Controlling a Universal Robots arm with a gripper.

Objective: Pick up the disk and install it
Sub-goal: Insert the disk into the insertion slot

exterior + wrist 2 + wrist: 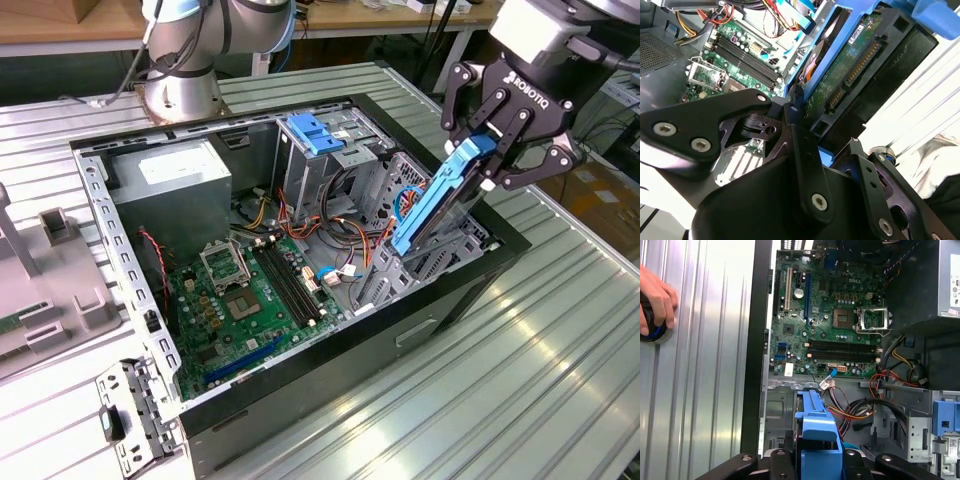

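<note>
Pickup's done, as we read it: the hand (487, 165) is clenched on the disk (432, 205), gripping its upper end by the blue carrier. The disk is off the desk (560, 380) & up over the open PC case (505, 258). It hangs steeply tilted, top end toward the exterior view's right. Its bottom end dips inside the case at the grey drive cage (415, 275), on the side away from the PSU (170, 175). In the second wrist view the disk (850, 75) shows its green circuit side & a bare connector. In the first wrist view its blue carrier edge sits in the hand's grip, w/ the board (830, 325) beyond. Install isn't done, in our judgement: the disk is at an angle, not lying flat in a bay, & most of it is above the cage. Whether its low end touches the cage rails we can't tell.
</note>
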